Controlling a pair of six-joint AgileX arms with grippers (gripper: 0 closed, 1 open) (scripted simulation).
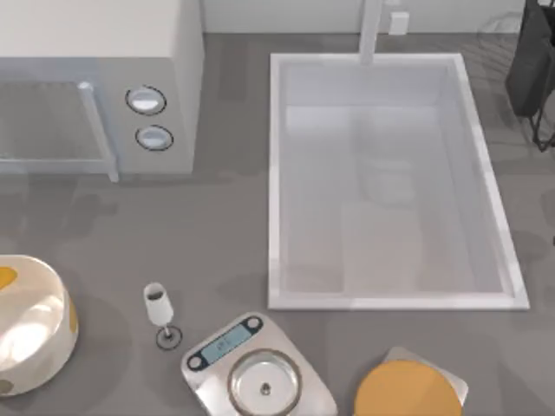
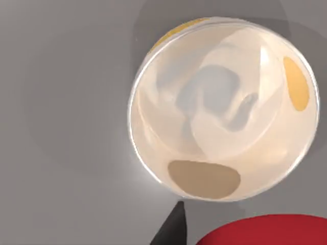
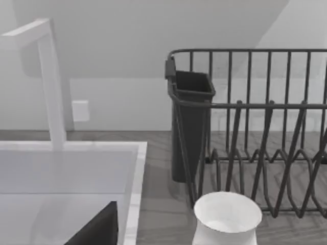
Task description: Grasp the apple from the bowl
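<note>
The bright red apple (image 2: 265,229) hangs close under my left wrist camera, beside and above the bowl's rim. My left gripper (image 2: 245,239) is shut on the apple, and one dark fingertip (image 2: 173,227) shows against its side. The cream-white bowl (image 2: 219,102) lies below with yellow-orange patches and a glossy inside that holds nothing. In the top view the bowl (image 1: 35,321) stands at the table's left edge. A dark part of my right gripper (image 3: 97,229) shows over the sink's corner, parked near the dish rack.
A microwave (image 1: 95,87) stands at the back left and a white sink (image 1: 390,182) in the middle. Near the front are a wine glass (image 1: 159,308), a scale (image 1: 256,368) and a flat orange disc (image 1: 406,390). A dark dish rack (image 3: 255,143) and white cup (image 3: 225,219) stand by the sink.
</note>
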